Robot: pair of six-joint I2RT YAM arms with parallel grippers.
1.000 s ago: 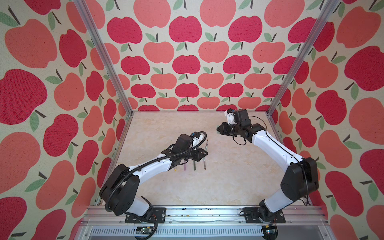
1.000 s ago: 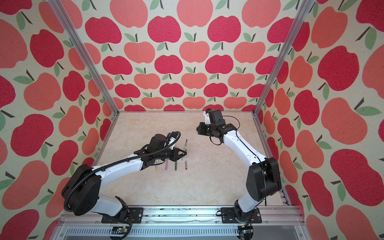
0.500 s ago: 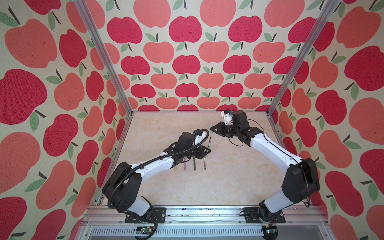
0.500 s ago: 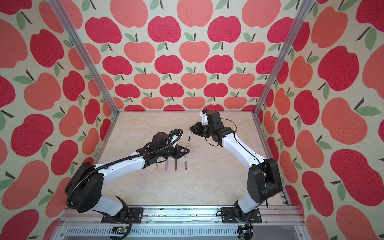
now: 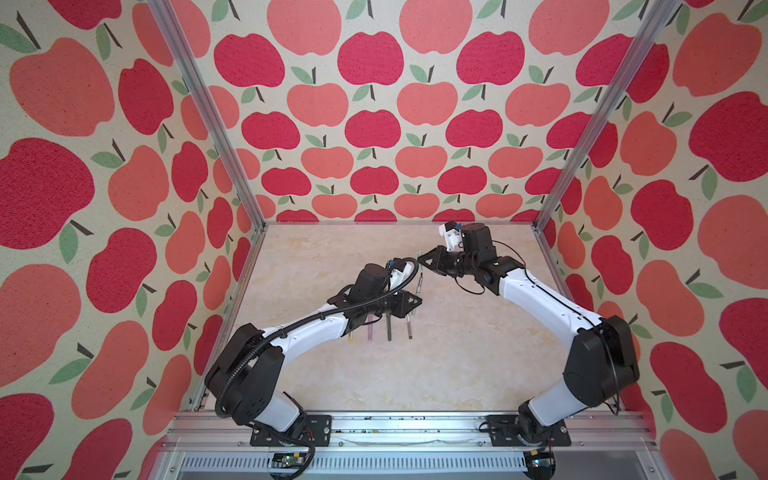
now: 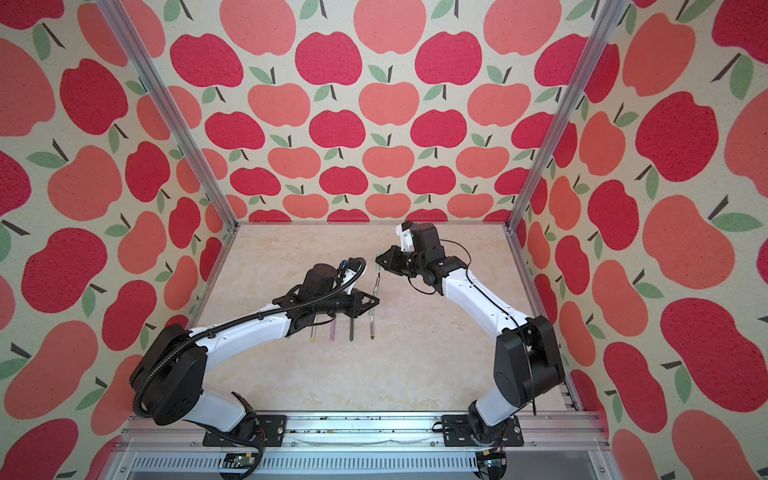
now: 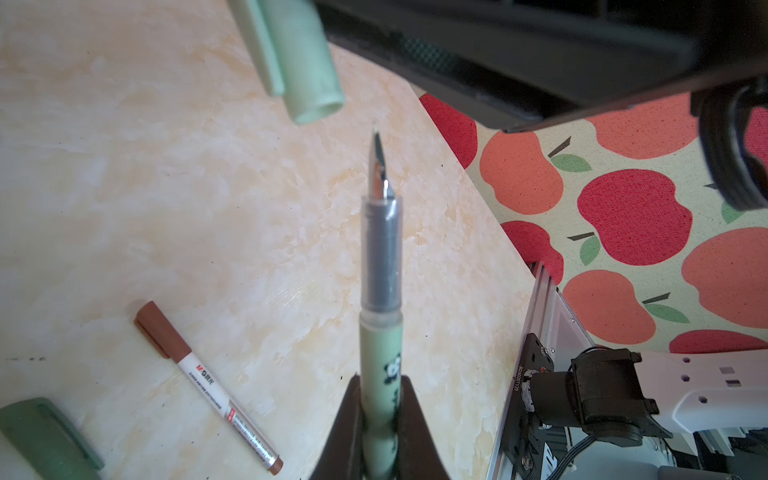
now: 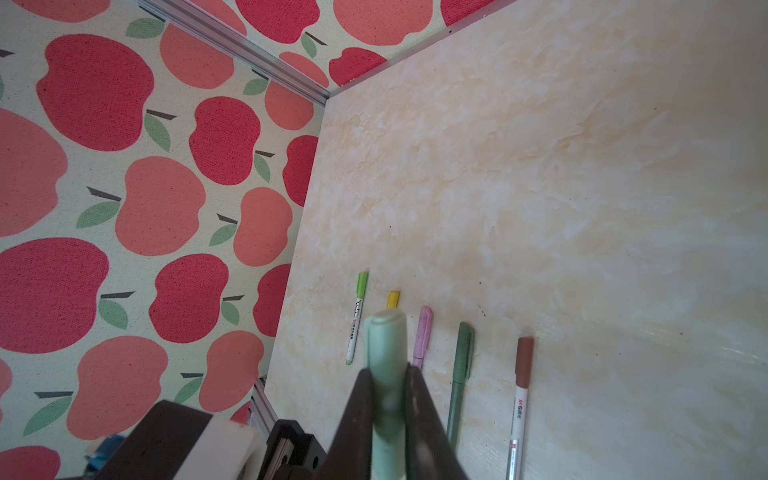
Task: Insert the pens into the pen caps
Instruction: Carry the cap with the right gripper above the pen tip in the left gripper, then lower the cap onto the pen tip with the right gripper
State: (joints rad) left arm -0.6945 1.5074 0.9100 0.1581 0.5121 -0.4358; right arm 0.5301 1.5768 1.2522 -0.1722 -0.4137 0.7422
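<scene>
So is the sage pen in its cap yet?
Out: the sage pen has its nib bare, a gap short of the sage cap, whose mouth is open.

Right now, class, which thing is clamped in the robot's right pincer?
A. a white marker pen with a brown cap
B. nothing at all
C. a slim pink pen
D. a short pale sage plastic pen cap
D: in the right wrist view the right pincer is shut on the short pale sage plastic pen cap, while the left pincer holds the uncapped pale sage pen.
</scene>
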